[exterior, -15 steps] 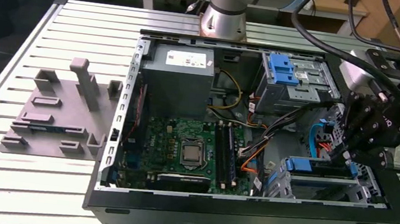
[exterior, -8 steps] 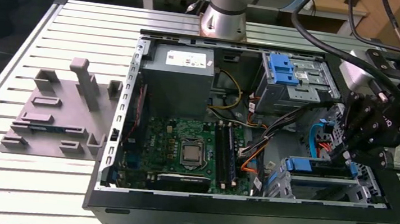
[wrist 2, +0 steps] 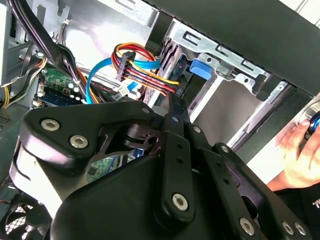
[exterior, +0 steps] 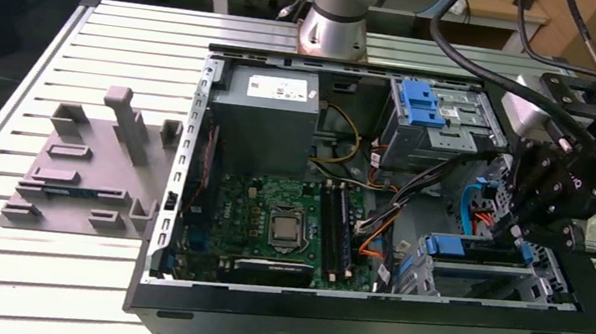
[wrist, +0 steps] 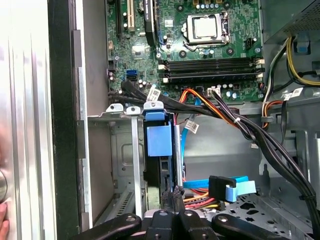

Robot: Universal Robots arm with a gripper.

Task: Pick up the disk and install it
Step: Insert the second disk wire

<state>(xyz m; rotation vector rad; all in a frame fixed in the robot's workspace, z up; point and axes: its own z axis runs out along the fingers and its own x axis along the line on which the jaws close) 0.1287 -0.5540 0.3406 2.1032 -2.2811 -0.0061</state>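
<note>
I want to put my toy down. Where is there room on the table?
Bare slats lie around the grey fixture, toward the exterior view's left of the computer case. Inside the case it is crowded: cables, motherboard, drive cages and the gripper.

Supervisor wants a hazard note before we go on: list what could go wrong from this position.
1. The gripper sits at the disk standing in the drive cage; pushed off-line, it may jam against the rails.
2. Loose SATA and power cables hang beside the bay and might snag.
3. A person's hand is near the case; contact is possible.
</note>
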